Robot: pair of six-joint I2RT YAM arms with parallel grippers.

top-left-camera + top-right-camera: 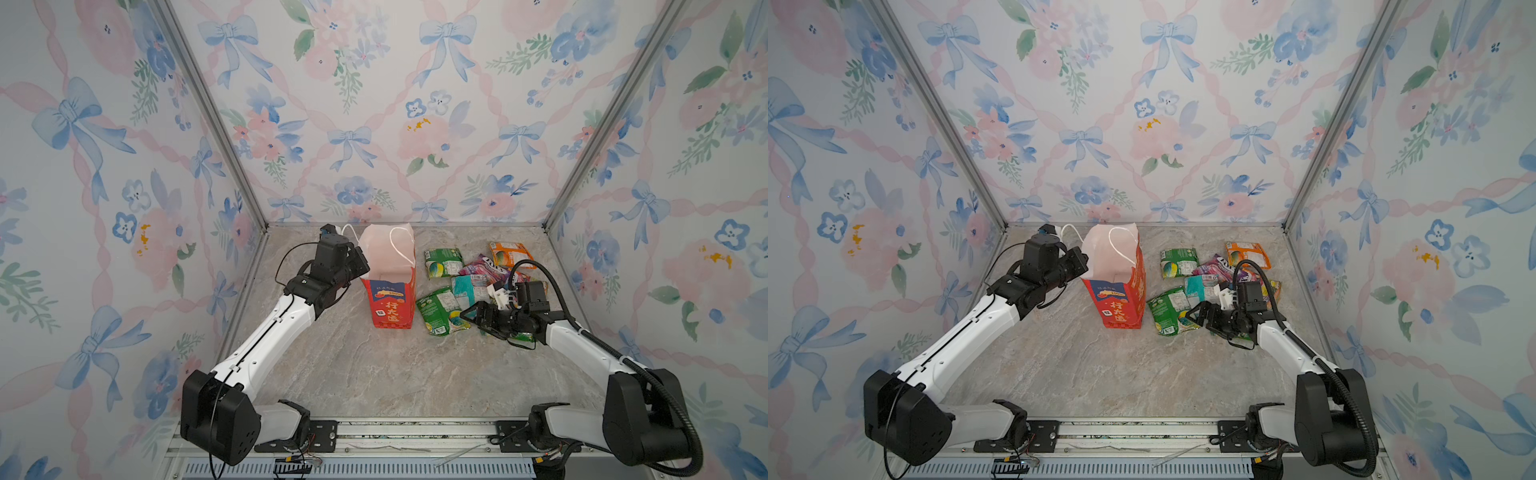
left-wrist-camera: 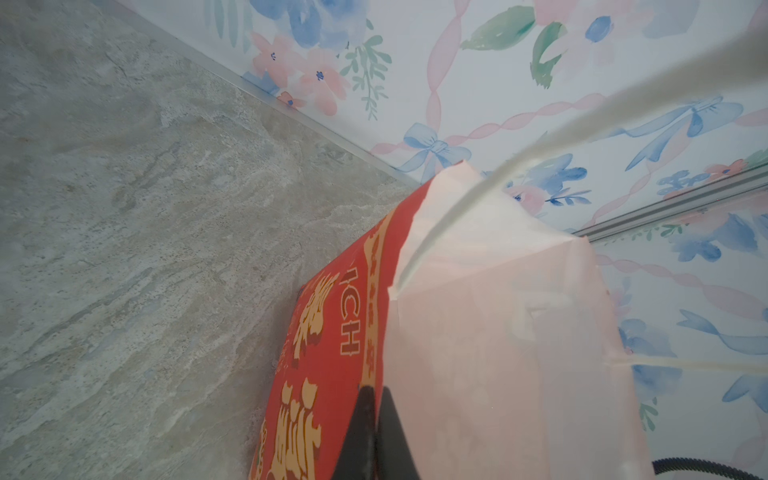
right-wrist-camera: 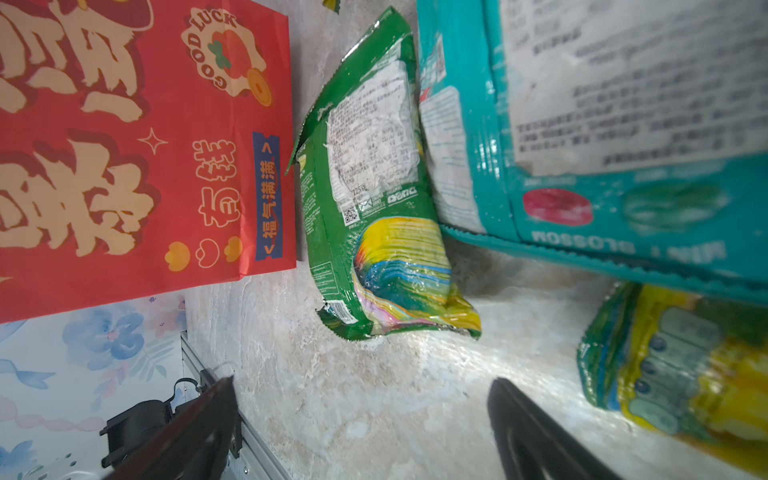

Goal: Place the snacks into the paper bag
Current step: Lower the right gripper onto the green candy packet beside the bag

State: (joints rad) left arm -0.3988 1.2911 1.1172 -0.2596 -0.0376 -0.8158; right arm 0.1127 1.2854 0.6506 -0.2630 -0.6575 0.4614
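Paper bag (image 1: 390, 299) being held upright near back of table (image 1: 374, 374), being pinched tight at top by left gripper (image 1: 359, 259). Snacks (image 1: 478, 274) being seen scattered on table just right of bag. Right gripper (image 1: 480, 322) being hovered low beside green packet (image 1: 434, 307), fingers (image 3: 528, 428) being spread wide, nothing gripped.

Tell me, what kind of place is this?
Probably a robot practice booth, not a home: two robot arms are bolted to a metal rail, and flowery wall panels in metal frames box in a marble-look table.
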